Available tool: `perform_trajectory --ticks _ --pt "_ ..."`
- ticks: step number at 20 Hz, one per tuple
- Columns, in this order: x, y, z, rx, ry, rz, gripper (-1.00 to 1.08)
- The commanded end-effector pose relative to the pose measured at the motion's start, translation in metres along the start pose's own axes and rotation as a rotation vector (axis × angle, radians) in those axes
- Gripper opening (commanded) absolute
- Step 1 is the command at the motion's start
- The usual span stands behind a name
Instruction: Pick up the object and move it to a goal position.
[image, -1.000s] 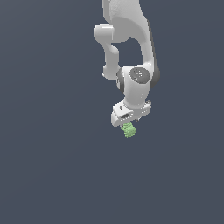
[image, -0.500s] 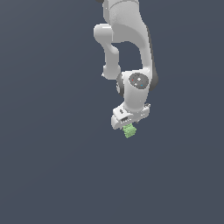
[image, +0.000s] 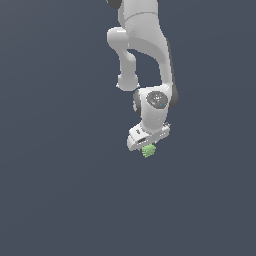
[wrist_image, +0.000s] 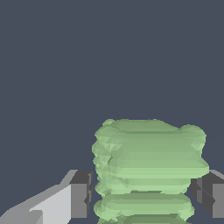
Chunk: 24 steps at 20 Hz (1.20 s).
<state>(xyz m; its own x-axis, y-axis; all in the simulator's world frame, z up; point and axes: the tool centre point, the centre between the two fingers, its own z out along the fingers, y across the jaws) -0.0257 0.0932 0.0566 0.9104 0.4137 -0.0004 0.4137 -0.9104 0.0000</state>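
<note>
The object (image: 148, 150) is a small light-green lump with a ridged, bumpy surface. It rests on the ground just under the white gripper (image: 148, 147) of the arm, near the middle of the exterior view. In the wrist view the object (wrist_image: 148, 168) fills the space between the two dark finger pads (wrist_image: 81, 193), which stand at its two sides. The gripper (wrist_image: 146, 194) is open around it. No goal marker shows in either view.
Only a plain dark grey-blue ground (image: 60, 200) shows around the arm (image: 142, 40), with no other objects, edges or containers in sight.
The arm has shifted a little, coming down over the green object; the object stays where it was, between the open fingers.
</note>
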Motion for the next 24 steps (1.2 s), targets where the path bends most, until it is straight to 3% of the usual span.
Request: perform_trajectory --ticks 1,14,24 --pt "0.0 0.0 0.001 0.0 0.0 0.0 -1.0" --pt "-0.003 0.008 -0.006 0.0 0.001 0.0 -1.0" --pt "-0.028 0.071 -0.055 0.001 0.001 0.0 -1.0"
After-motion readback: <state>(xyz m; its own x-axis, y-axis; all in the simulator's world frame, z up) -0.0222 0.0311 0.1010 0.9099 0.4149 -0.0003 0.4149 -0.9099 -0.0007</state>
